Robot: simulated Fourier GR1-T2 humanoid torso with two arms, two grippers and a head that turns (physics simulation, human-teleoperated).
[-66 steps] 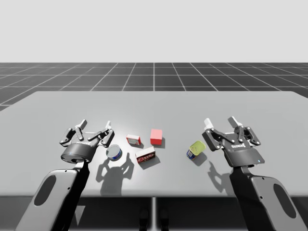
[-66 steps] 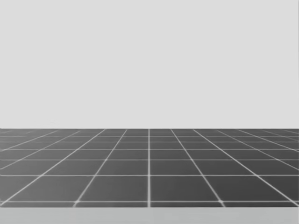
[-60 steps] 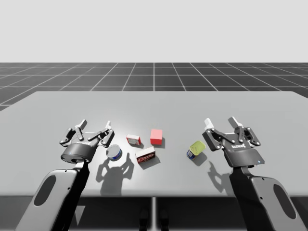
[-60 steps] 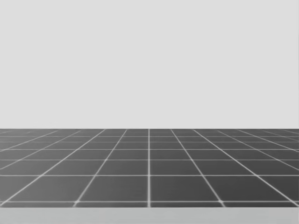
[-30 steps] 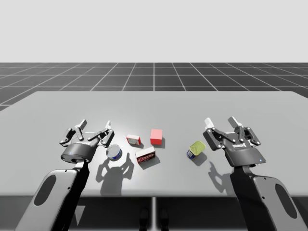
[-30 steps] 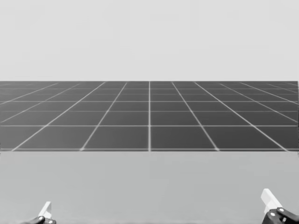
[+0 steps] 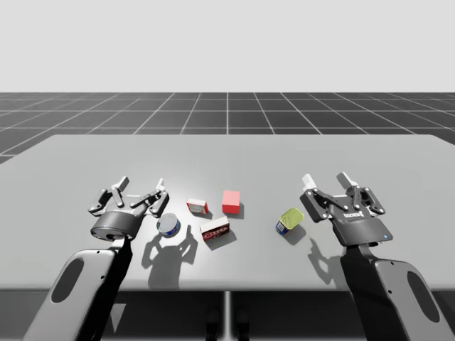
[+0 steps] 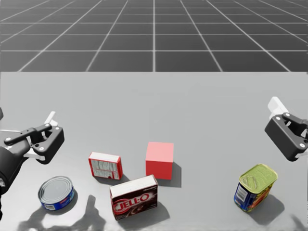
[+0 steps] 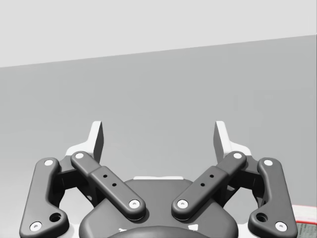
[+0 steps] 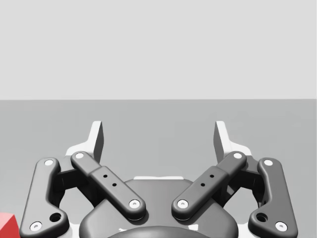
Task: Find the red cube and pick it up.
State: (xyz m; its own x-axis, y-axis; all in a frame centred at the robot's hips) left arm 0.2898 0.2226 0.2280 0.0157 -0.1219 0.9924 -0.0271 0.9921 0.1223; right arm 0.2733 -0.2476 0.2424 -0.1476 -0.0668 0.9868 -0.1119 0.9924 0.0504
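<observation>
The red cube (image 7: 230, 201) (image 8: 160, 160) stands upright near the middle of the grey table (image 7: 227, 160), with nothing touching it. My left gripper (image 7: 141, 186) (image 9: 158, 131) hovers open well to the cube's left, nothing between its fingers. My right gripper (image 7: 325, 179) (image 10: 158, 131) is open too, well to the cube's right and holding nothing. In the right wrist view a corner of the red cube (image 10: 5, 223) peeks out beside the gripper's base.
A small red-and-white box (image 8: 105, 165) lies just left of the cube and a dark red box (image 8: 134, 196) just in front of it. A flat blue tin (image 8: 57, 193) sits near my left gripper. A blue can with a yellow-green lid (image 8: 256, 186) lies near my right gripper.
My head has turned downward, so the head view now takes in the table, the objects and both grippers instead of the floor and horizon. The arms and objects have barely moved.
</observation>
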